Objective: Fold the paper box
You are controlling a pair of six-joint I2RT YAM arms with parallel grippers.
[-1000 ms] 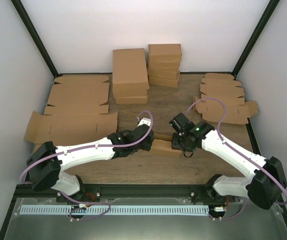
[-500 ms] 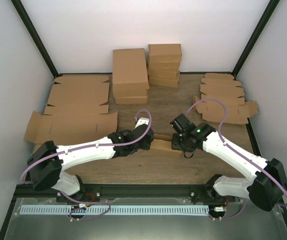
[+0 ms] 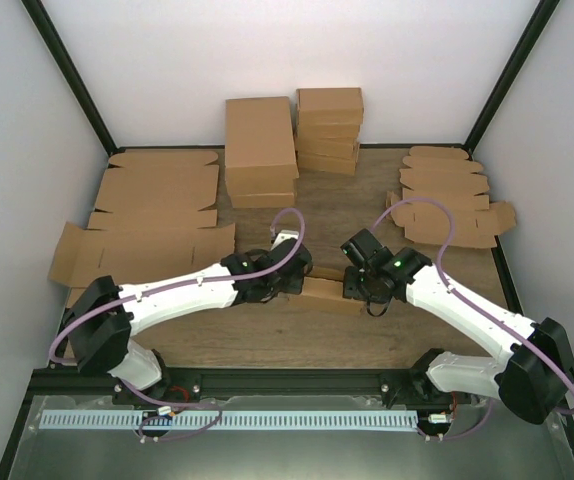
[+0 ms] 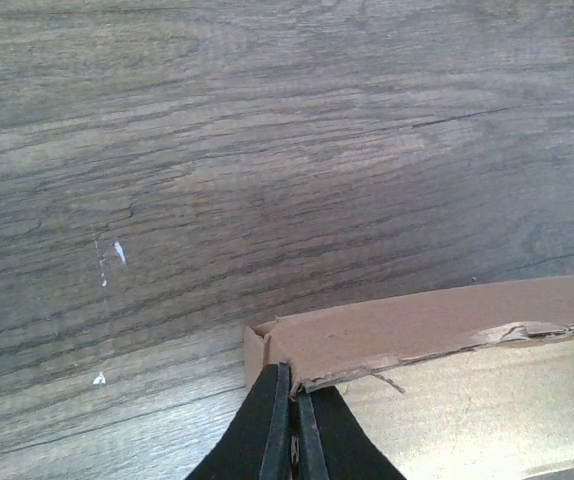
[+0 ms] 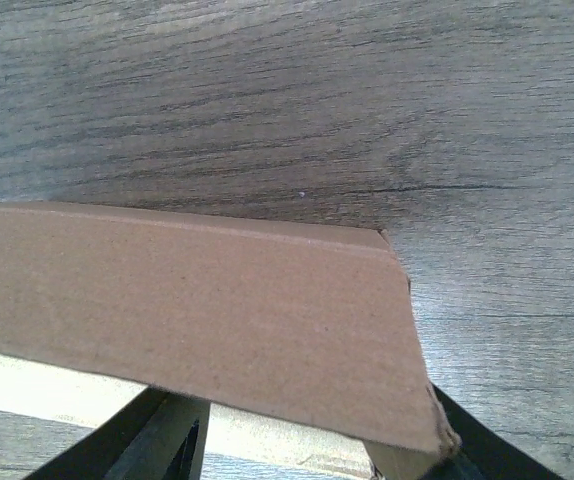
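Observation:
The paper box (image 3: 325, 296) is a small brown carton lying on the wooden table between my two grippers. My left gripper (image 3: 299, 281) is at its left end. In the left wrist view the gripper (image 4: 293, 392) has its jaws pinched shut on the torn edge of a cardboard wall (image 4: 427, 325) at the box's corner. My right gripper (image 3: 355, 287) is at the box's right end. In the right wrist view a brown flap (image 5: 197, 310) covers most of the gripper (image 5: 312, 445). Its fingers (image 5: 157, 435) stand partly open on either side of the box end.
Large flat cardboard blanks (image 3: 152, 215) lie at the left. Stacks of longer folded boxes (image 3: 260, 150) and smaller ones (image 3: 329, 130) stand at the back. Flat small blanks (image 3: 447, 195) are piled at the back right. Black frame posts rise at both sides.
My left arm has shifted right and slightly away from its base, bringing its gripper closer against the box's left end. The right arm and the box have barely moved.

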